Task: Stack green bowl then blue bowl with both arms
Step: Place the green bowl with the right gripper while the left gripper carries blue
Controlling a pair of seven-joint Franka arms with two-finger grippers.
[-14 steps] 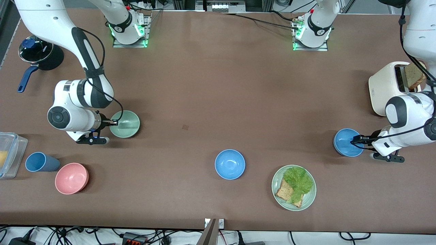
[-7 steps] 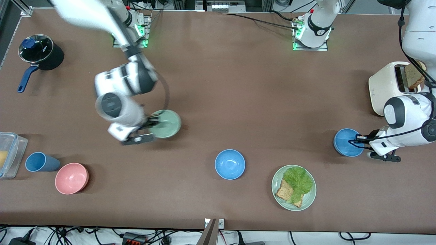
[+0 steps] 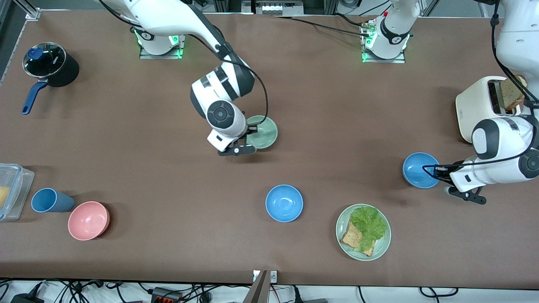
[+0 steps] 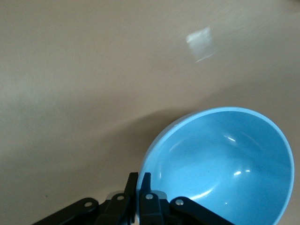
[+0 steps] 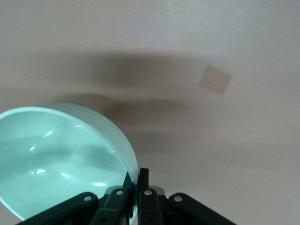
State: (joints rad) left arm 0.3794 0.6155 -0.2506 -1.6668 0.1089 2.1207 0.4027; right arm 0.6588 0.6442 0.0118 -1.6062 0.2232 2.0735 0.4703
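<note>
Brown tabletop (image 3: pixel 320 126) under inspection. Right claw (image 3: pixel 248 135) pinches the green bowl (image 3: pixel 263 132) by its rim, aloft over mid-table, apparently for stacking first. Left claw (image 3: pixel 436 170) pinches the blue bowl (image 3: pixel 417 169) likewise, near the toaster (image 3: pixel 480 107).

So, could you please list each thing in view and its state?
Green bowl: held by its rim, over the table.
Right gripper: shut on green bowl.
Blue bowl: gripped at its rim.
Left gripper: shut on blue bowl.
Toaster: bread in its slot.
Plate: holds lettuce and toast.
</note>
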